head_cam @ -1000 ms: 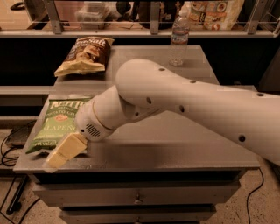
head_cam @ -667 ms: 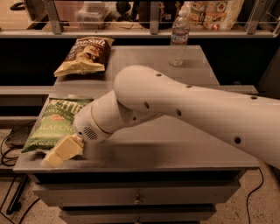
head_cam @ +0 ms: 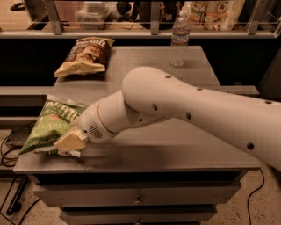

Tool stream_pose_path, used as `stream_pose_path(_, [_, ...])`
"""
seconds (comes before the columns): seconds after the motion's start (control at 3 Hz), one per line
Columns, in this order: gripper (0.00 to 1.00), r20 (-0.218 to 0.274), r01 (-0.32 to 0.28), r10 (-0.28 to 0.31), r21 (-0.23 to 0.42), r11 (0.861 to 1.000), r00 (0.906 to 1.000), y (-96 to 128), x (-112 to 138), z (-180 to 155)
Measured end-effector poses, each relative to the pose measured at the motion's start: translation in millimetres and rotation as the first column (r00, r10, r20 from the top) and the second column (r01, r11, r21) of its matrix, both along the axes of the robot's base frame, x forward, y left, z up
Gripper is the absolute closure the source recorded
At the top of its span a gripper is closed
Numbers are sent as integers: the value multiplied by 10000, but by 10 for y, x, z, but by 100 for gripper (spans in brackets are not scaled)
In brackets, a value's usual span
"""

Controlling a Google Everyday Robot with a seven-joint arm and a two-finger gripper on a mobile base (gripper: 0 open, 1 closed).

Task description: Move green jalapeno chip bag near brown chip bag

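Observation:
The green jalapeno chip bag point(head_cam: 50, 125) lies at the table's front left corner, crumpled and tilted, with its left end over the table edge. My gripper point(head_cam: 69, 143) is at the bag's lower right corner and is closing on that edge. The big white arm point(head_cam: 184, 110) reaches in from the right and hides the bag's right side. The brown chip bag point(head_cam: 85, 55), dark brown with a tan-yellow lower end, lies flat at the table's back left, well apart from the green bag.
A clear water bottle point(head_cam: 179, 41) stands at the back of the grey table point(head_cam: 175, 154), right of centre. A railing and shelf with packages point(head_cam: 215, 13) run behind the table. Cables point(head_cam: 9, 149) hang at the left, and drawers sit below the front edge.
The green bag has crumpled and tipped up at its right corner under my gripper. The arm has barely moved. The brown bag and bottle have not moved.

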State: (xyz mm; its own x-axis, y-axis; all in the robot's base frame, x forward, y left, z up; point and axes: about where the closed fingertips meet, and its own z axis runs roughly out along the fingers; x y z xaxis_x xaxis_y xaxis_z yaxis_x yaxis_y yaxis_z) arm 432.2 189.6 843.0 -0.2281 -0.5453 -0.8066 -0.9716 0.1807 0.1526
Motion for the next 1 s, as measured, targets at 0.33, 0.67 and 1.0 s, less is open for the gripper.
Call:
stream_pose_path(0.33, [87,519,568,-572,98,9983,9970,-255,184,215])
stream_pose_path(0.67, [100,1269,974,-985,146,9951,9870,-554,489,515])
stream_pose_path(1.0, [100,1815,1148,-1144,84,9934,9767,-788,897,789])
